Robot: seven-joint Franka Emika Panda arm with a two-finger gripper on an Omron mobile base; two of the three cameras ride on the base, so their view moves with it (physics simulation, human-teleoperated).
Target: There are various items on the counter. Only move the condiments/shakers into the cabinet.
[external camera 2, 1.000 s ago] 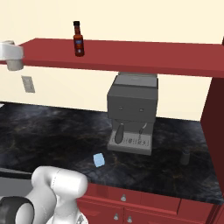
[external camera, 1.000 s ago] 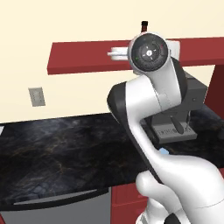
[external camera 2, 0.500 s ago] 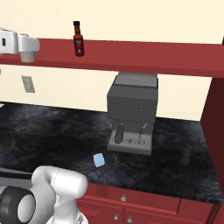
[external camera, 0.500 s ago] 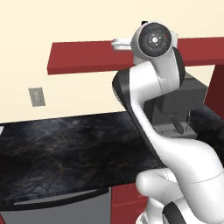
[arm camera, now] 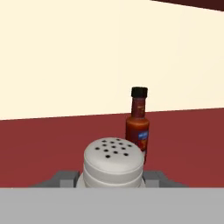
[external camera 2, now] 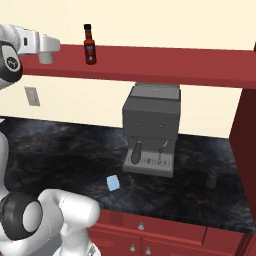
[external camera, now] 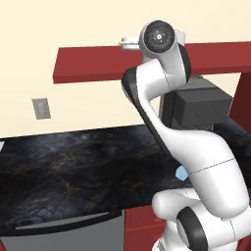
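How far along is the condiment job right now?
Done: the red sauce bottle stands upright in the cabinet. In hand: the whitish-grey shaker sits between the fingers of the gripper, raised at the cabinet's left end, not yet set down. Left: the black shaker is on the counter, right of the coffee machine. The light-blue block stays put.

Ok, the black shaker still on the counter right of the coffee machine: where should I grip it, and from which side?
Grip the black shaker around its mid-body, coming from above or from the counter's front edge. It stands upright and alone on the counter, and its tapered body narrows upward, so closing low on the body should slip less. The coffee machine to its left leaves some room.
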